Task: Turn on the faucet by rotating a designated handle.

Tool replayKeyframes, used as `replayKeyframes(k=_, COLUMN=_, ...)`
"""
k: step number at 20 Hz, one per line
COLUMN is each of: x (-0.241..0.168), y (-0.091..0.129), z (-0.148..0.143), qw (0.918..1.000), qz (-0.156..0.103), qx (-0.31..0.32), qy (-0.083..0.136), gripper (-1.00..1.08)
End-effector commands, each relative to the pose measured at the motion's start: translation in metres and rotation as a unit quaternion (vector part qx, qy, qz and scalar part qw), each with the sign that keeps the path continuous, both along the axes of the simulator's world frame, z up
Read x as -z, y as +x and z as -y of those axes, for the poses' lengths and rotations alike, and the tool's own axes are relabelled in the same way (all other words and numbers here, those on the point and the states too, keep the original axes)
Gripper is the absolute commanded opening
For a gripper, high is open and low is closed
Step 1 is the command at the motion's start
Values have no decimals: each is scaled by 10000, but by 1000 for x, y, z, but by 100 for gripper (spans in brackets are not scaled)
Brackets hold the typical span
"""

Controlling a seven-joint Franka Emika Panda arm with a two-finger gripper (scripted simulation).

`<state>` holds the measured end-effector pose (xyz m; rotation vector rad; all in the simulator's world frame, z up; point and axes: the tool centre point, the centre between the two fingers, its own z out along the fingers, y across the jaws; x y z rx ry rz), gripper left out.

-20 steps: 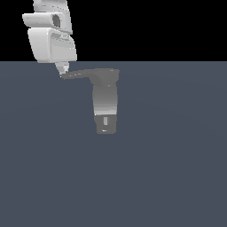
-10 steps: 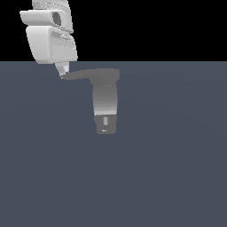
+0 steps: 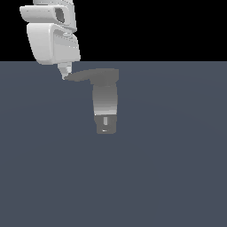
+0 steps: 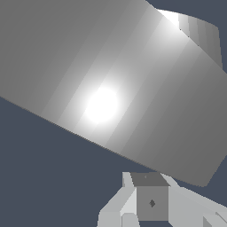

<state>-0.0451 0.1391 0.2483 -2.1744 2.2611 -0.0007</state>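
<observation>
Where the exterior view shows the whole scene, the faucet [image 3: 105, 104] stands out as the landmark: a shaded upright cylinder with a darker boxy end carrying a small light slot, set on a plain slate-grey floor [image 3: 177, 177]. From its blocky top the handle [image 3: 82, 76] runs sideways toward the exterior view's left, thinning to a point. The white arm [image 3: 51, 37] hangs above and to the left of the faucet, and the gripper [image 3: 65, 73] reaches down right at the handle's tip, apparently touching it. Whether the fingers are spread or pressed together cannot be told from here; only one pale, narrow finger end shows.

Turning to the wrist view, a broad, brightly lit grey surface, most likely the faucet's body or its handle seen from very close, fills most of the picture, with blocky pale gripper parts below it. Finger spacing cannot be read here either.

Judging by this, the step in hand is pushing the lever round. Doing it well means keeping contact near the tip for leverage, pressing across the lever's length, and following its arc about the faucet's top so the finger does not slide off the tapered end.
</observation>
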Motion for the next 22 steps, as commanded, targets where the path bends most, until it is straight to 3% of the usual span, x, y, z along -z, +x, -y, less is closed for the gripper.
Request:
replayKeyframes(k=1, x=0, y=-6, z=11, qw=10000, qz=-10, qx=48, qy=-13, gripper=-100)
replayKeyframes(k=18, x=0, y=-48, z=42, qw=10000, qz=-17, qx=36, qy=-14, gripper=-100)
replayKeyframes(k=22, x=0, y=-47, z=46, qw=10000, qz=-11, qx=8, qy=-9, gripper=-100)
